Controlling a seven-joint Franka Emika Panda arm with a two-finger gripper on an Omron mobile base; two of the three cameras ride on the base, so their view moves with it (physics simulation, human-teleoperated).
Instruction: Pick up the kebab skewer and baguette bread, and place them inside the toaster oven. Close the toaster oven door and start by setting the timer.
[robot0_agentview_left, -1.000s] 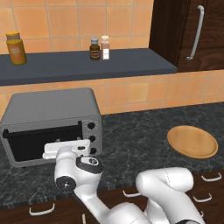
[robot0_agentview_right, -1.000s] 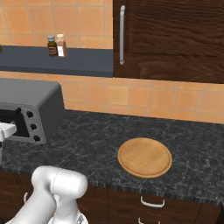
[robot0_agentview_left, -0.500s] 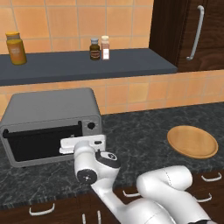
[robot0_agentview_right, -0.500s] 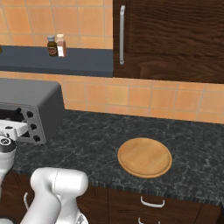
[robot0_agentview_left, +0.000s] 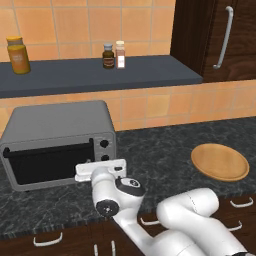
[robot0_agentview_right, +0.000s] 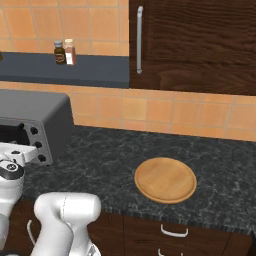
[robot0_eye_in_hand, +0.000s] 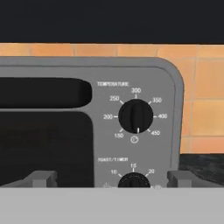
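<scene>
Grey toaster oven (robot0_agentview_left: 57, 142) door shut; gripper (robot0_eye_in_hand: 112, 178) wide open, empty, facing knobs

Orange tiled wall (robot0_agentview_left: 145, 22), dark grey shelf (robot0_agentview_left: 100, 75) carrying jars, dark wood cabinet (robot0_agentview_right: 200, 45) with a pale bar handle (robot0_agentview_right: 139, 40), speckled black tabletop (robot0_agentview_left: 165, 150), dark drawers (robot0_agentview_right: 170, 235) below

The grey metal toaster oven (robot0_agentview_right: 35, 127) is cut off by the right base view's left edge; in the hand view its lower black timer knob (robot0_eye_in_hand: 134, 180) is cut off at the bottom; behind its dark glass door (robot0_agentview_left: 50, 162) nothing can be made out.
</scene>
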